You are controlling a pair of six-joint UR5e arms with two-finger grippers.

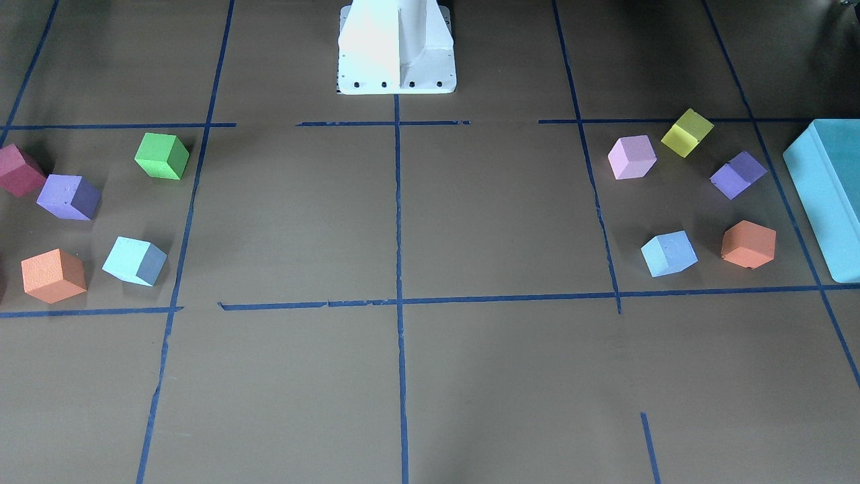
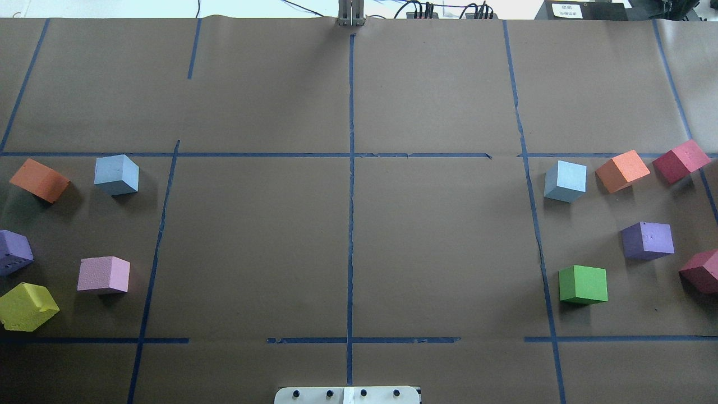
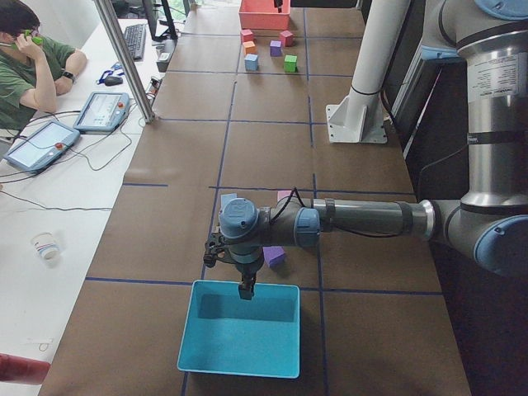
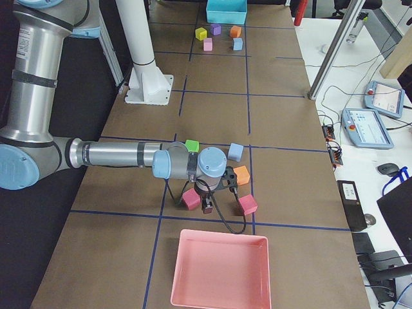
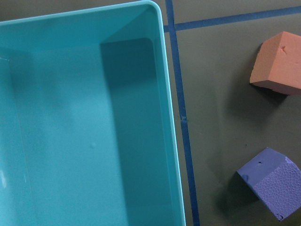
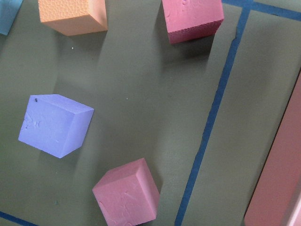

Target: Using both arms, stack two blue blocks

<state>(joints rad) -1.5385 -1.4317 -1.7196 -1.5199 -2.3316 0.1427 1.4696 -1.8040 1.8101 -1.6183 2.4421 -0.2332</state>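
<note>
The sky-blue block (image 1: 668,253) sits on the robot's left side of the table; it also shows in the overhead view (image 2: 116,174) and the exterior left view (image 3: 228,200). The pale cyan block (image 1: 134,261) sits on the robot's right side, also in the overhead view (image 2: 565,180) and the exterior right view (image 4: 235,152). The two lie far apart. My left gripper (image 3: 247,289) hangs over the near rim of the teal box (image 3: 239,346), apart from the sky-blue block. My right gripper (image 4: 207,206) hangs among the crimson cubes. I cannot tell whether either is open or shut.
Orange (image 1: 748,243), purple (image 1: 738,175), pink (image 1: 631,157) and yellow (image 1: 686,132) cubes surround the sky-blue block. Orange (image 1: 54,275), purple (image 1: 68,197), green (image 1: 161,155) and crimson (image 1: 19,170) cubes lie near the cyan one. A pink tray (image 4: 219,270) lies beyond the right gripper. The white pedestal (image 1: 396,47) stands at the middle of the table's back edge.
</note>
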